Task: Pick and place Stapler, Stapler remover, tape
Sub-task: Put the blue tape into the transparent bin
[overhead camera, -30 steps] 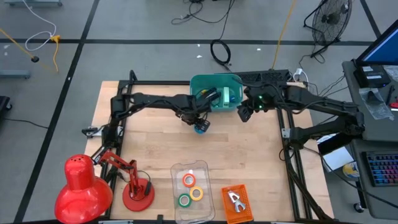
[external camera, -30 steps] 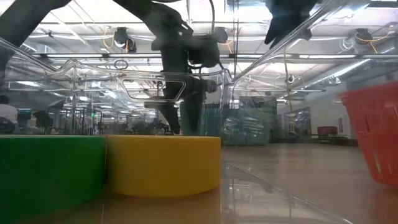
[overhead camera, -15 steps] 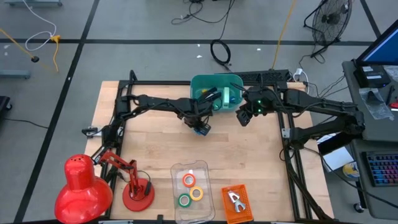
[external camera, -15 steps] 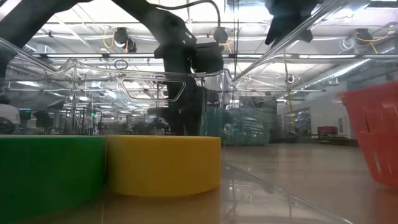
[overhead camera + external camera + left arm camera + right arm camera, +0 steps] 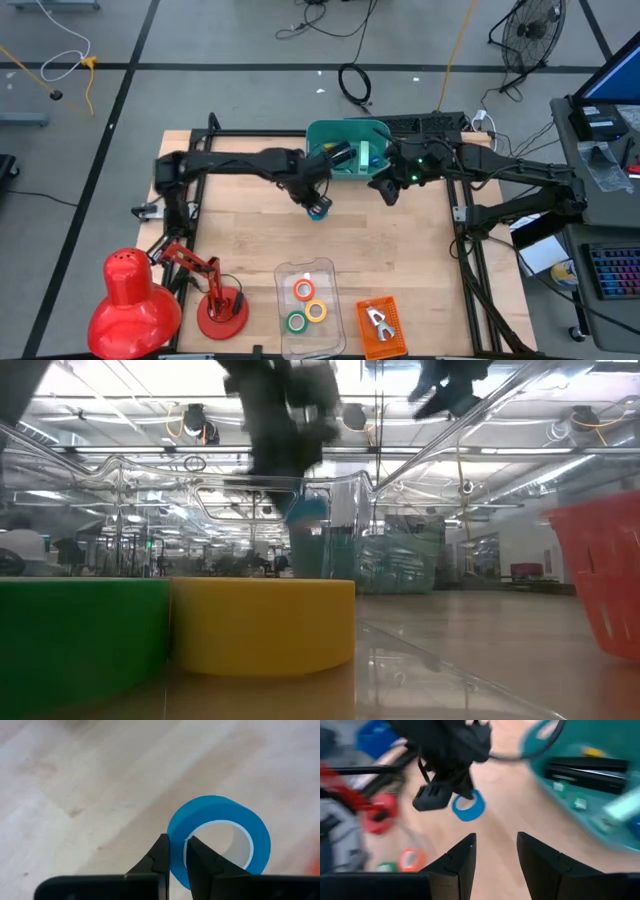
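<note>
While the left claw (image 5: 177, 857) pinches the wall of the blue tape (image 5: 220, 837) between its two fingers, one finger outside the ring and one in its pale core, the roll hangs near the middle of the high view, just below the teal bin (image 5: 347, 150) and over bare wood of the counter (image 5: 400, 260). Upper right of centre in that view, the right claw (image 5: 385, 190) sits beside the bin, its fingers parted with nothing between them. Lower centre, a clear tray (image 5: 282, 325) holds the orange tape (image 5: 303, 290), yellow tape (image 5: 316, 311) and green tape (image 5: 295, 322). To its right an orange basket (image 5: 380, 340) holds a metal item. A red lamp (image 5: 130, 300) fills the lower left corner.
</note>
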